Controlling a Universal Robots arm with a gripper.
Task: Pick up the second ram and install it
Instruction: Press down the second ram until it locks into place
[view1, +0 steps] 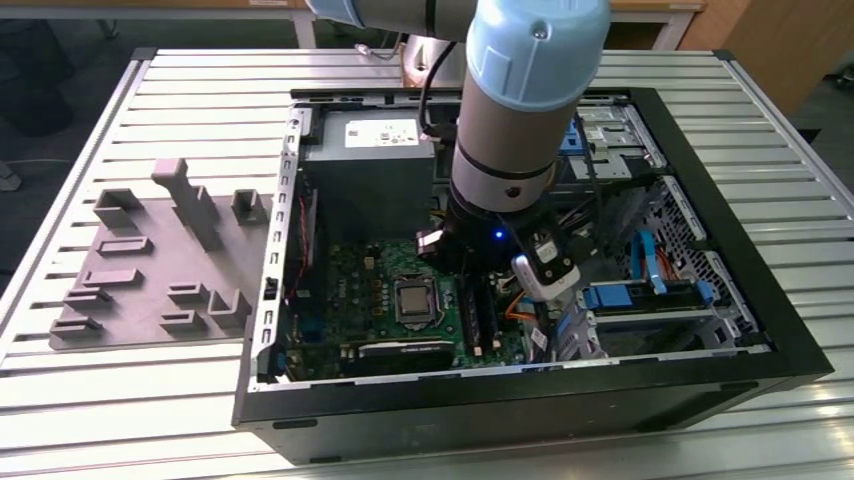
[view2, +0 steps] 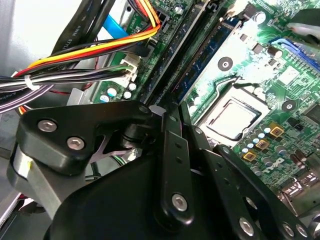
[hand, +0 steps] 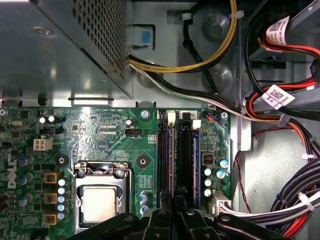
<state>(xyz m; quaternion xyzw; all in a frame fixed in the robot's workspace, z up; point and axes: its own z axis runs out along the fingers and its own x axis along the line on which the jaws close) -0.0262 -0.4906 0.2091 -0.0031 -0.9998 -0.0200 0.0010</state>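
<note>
- On the exterior view's left, I see the grey tray resting on the slatted surface.
- My hand is down inside the open computer case, fingers drawn together over the memory slots.
- The second ram sits in a slot, nearest the capacitors.

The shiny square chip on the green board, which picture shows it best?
The first wrist view: the chip lies flat, seen straight on. The second wrist view shows it slanted beside the gripper. The exterior view shows it far off.
</note>
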